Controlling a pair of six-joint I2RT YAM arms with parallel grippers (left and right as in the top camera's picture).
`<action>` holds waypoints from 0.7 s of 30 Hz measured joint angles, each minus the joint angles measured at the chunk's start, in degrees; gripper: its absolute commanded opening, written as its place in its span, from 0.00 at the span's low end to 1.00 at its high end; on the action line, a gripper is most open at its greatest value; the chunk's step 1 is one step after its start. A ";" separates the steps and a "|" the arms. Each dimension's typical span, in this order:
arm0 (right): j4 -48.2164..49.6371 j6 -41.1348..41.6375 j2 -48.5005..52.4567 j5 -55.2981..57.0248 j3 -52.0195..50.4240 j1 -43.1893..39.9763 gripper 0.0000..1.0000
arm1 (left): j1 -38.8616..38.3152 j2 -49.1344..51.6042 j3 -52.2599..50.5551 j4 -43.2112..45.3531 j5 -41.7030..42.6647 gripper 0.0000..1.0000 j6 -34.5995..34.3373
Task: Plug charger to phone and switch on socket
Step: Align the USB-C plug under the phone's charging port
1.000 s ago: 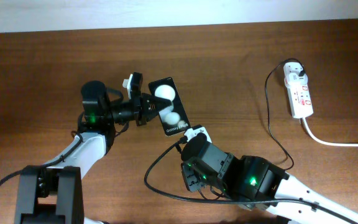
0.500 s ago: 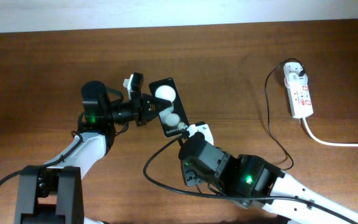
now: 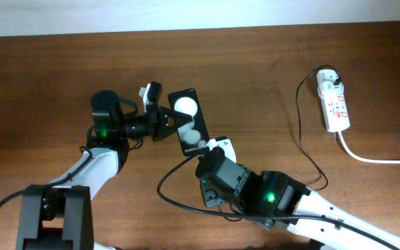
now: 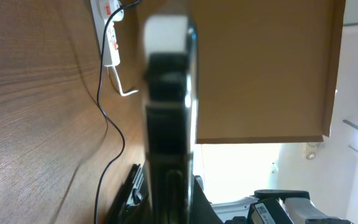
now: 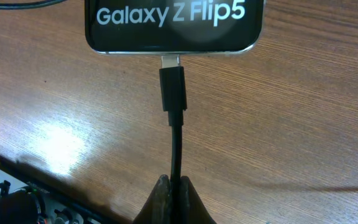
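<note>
The black phone (image 3: 188, 129), with two white round spots, is held off the table on its edge by my left gripper (image 3: 175, 123), which is shut on it. In the left wrist view the phone (image 4: 169, 93) stands edge-on between the jaws of the left gripper (image 4: 169, 202). My right gripper (image 3: 212, 148) sits just below the phone's lower end. In the right wrist view the right gripper (image 5: 176, 186) is shut on the charger cable (image 5: 176, 146). The plug tip (image 5: 173, 87) meets the port in the phone's bottom edge (image 5: 173, 18), and a little metal still shows. The socket strip (image 3: 334, 104) lies at the far right.
The white adapter (image 3: 328, 78) sits in the strip's top end. Its black cable (image 3: 301, 132) runs down and loops along the table to my right arm. The strip's thick white cord (image 3: 373, 158) leaves to the right. The strip also shows in the left wrist view (image 4: 109, 25).
My right gripper has barely moved with the cable, keeping the plug tip at the phone's lower end. The left gripper has tilted the phone slightly.
</note>
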 measured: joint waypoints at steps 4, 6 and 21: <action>0.02 0.02 0.00 -0.28 0.00 0.00 0.04 | 0.02 0.00 0.00 -0.02 0.00 0.00 0.37; 0.00 0.02 0.00 -0.72 0.00 0.00 0.04 | 0.02 0.00 0.00 0.00 -0.02 0.00 0.42; -0.07 1.84 0.00 -1.49 0.00 0.00 0.04 | 0.02 0.00 0.00 0.00 -0.02 0.00 0.61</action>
